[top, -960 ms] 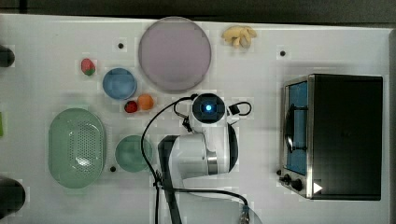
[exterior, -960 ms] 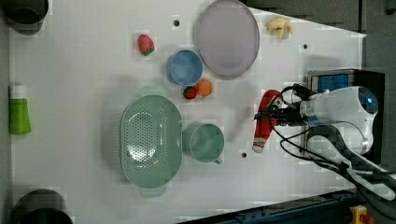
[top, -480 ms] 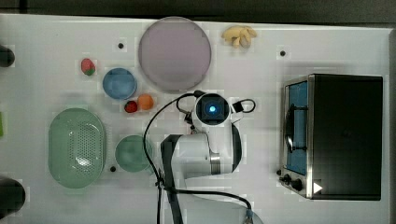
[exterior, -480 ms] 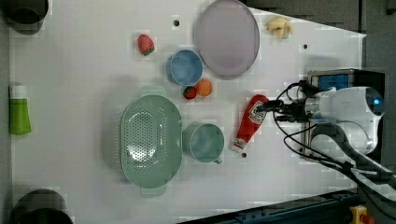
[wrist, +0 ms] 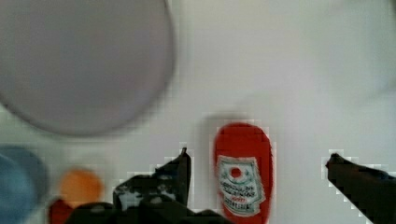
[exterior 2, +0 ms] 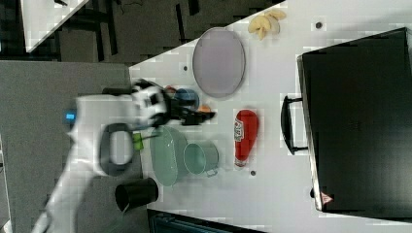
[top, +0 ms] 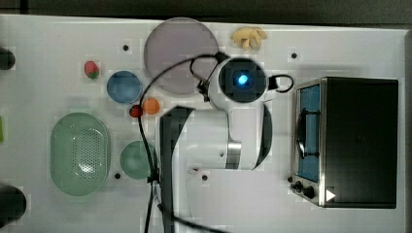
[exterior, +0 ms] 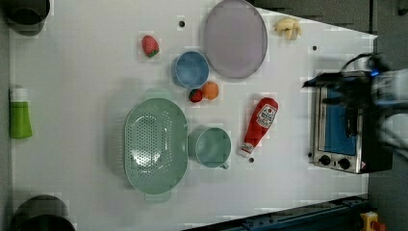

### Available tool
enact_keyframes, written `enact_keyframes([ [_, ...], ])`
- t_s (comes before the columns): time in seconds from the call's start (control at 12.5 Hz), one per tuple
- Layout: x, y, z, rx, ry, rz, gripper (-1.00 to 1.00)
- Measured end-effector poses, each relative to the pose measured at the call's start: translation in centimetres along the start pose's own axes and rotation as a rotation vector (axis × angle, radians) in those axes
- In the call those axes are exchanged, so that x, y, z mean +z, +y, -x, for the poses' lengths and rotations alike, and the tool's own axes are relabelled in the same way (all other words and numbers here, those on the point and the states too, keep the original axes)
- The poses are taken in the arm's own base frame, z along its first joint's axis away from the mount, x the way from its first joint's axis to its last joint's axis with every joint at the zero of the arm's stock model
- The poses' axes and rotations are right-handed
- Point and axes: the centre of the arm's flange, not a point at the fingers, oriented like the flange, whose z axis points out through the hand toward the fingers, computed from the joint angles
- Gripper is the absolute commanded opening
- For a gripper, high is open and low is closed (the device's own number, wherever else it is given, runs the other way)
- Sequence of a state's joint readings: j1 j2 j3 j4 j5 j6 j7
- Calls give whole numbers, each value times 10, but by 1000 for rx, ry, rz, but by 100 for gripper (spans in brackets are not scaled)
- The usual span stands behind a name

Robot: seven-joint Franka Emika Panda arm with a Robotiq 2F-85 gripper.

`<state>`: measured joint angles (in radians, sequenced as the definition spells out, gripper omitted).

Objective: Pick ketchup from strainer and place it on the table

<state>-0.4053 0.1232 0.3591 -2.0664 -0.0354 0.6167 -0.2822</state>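
Left view: red ketchup (exterior: pixel 260 125), white label and cap, flat on the table (exterior: pixel 86 96); hand (wrist: pixel 259 161) fingers wide apart

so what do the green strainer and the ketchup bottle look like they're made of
The strainer looks like moulded plastic: one even pale green with a soft sheen, rows of small punched holes in the bottom, and a thick rounded rim. The ketchup bottle also looks like plastic, likely a soft squeeze type: smooth, slightly glossy red body, a white printed label and a white cap. Neither can be confirmed by look alone.
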Motion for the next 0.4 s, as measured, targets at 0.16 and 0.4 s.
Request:
enact_keyframes([
  [0.16, -68, -8, -9, 59, 7, -22, 100],
  [0.4, -150, -22, -12, 94, 38, -41, 100],
])
